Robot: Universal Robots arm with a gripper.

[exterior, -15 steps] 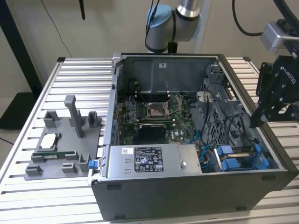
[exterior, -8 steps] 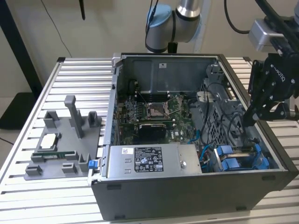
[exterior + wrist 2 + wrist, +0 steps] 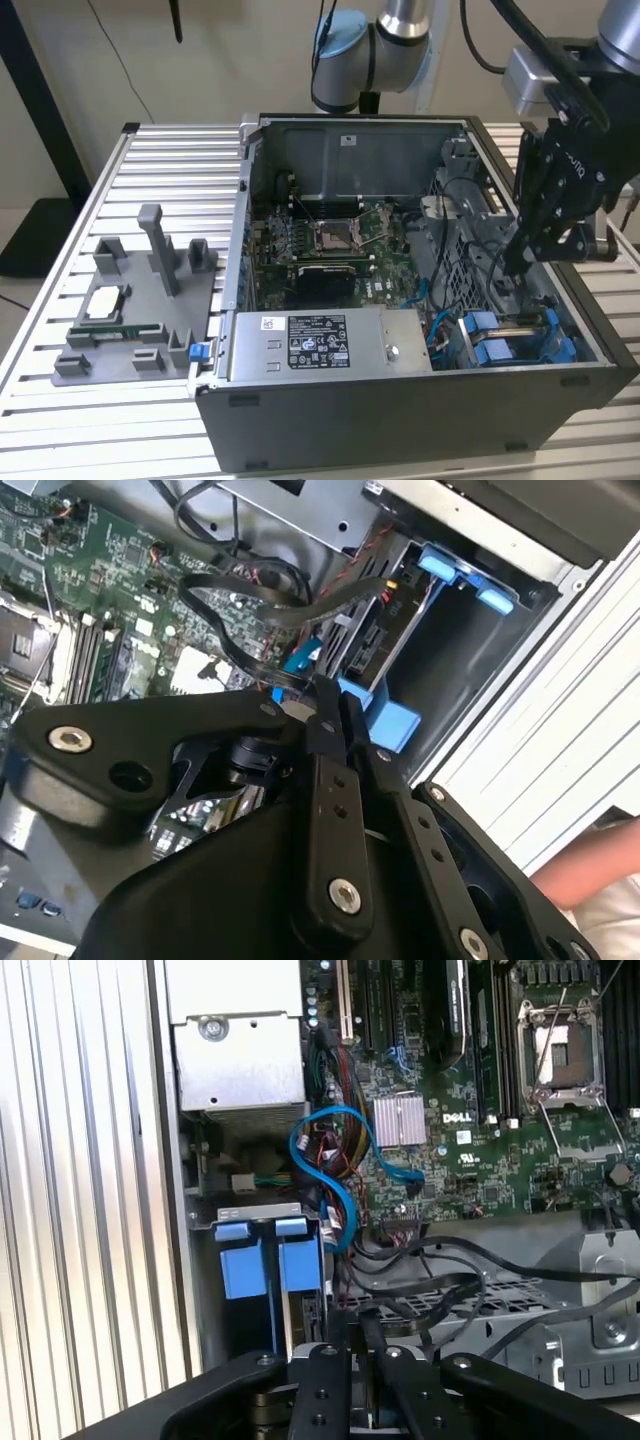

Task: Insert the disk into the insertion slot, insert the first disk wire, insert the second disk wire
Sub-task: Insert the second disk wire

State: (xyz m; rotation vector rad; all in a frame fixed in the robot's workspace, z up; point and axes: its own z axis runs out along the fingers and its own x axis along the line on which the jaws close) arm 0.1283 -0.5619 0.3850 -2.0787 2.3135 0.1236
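The disk (image 3: 520,340) sits in the insertion slot (image 3: 560,330) at the corner of the open computer case (image 3: 400,400), on the exterior view's right beside the power-supply box (image 3: 330,345). Its blue carrier tabs face up out of the bay, so its long axis appears to run down into the cage, the connector edge turned toward the motherboard (image 3: 330,245), where cables can reach it. In the first wrist view the same blue tabs (image 3: 262,1260) stand just beside a loose blue cable (image 3: 340,1160). The gripper (image 3: 520,265) hangs inside the case just above the bay, among dark cables. In the second wrist view its jaws are drawn together at the tips (image 3: 325,710); they seem to pinch a dark wire (image 3: 250,630), though I cannot tell for certain. The case rests on a slatted table (image 3: 150,160).
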